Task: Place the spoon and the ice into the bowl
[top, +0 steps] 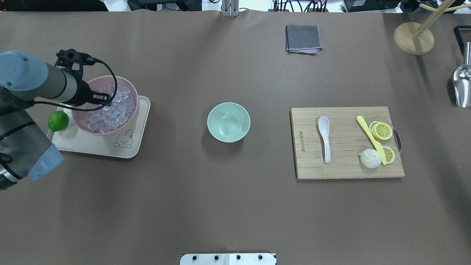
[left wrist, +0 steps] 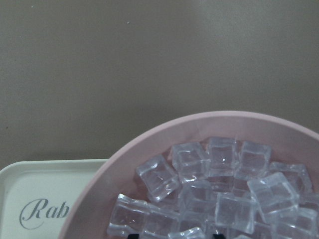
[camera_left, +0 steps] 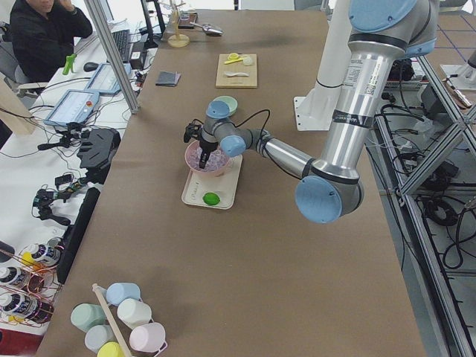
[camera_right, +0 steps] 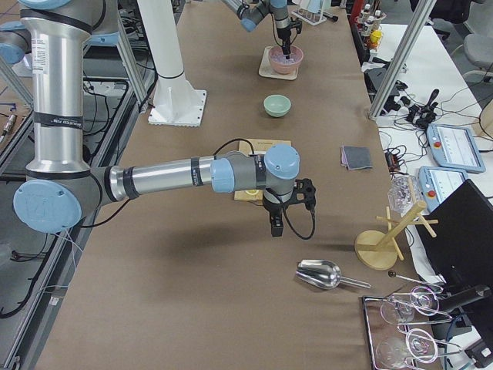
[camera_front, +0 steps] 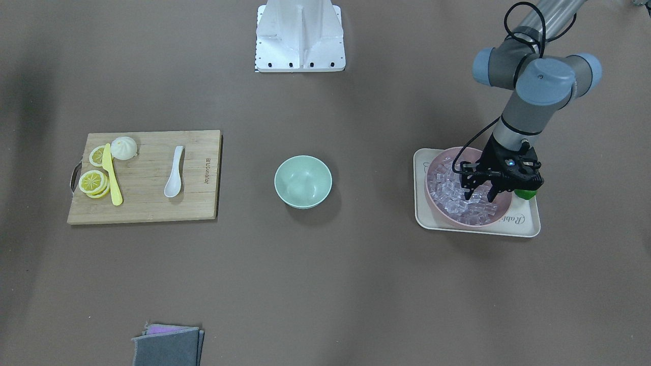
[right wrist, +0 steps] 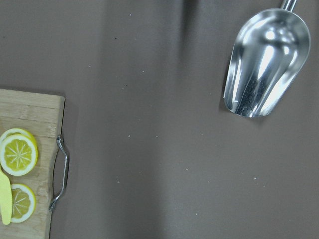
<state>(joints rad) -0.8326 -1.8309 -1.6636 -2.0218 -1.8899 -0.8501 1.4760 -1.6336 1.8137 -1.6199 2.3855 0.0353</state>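
Observation:
The white spoon (camera_front: 174,173) lies on a wooden cutting board (camera_front: 147,203), scoop toward the front; it also shows in the overhead view (top: 324,138). The mint-green bowl (camera_front: 303,181) stands empty at the table's middle (top: 228,122). The ice (camera_front: 450,190) fills a pink bowl (camera_front: 447,216). My left gripper (camera_front: 480,195) is open, its fingertips down among the cubes. The left wrist view shows the ice (left wrist: 214,189) close up. My right gripper (camera_right: 276,230) hovers beyond the board's end; I cannot tell whether it is open or shut.
The pink bowl sits on a cream tray (camera_front: 524,223) with a lime (camera_front: 525,193). The board also holds a yellow knife (camera_front: 113,178), lemon slices (camera_front: 93,182) and a bun (camera_front: 124,148). A metal scoop (right wrist: 264,64) lies by the right gripper. A grey cloth (camera_front: 168,345) lies at the operators' edge.

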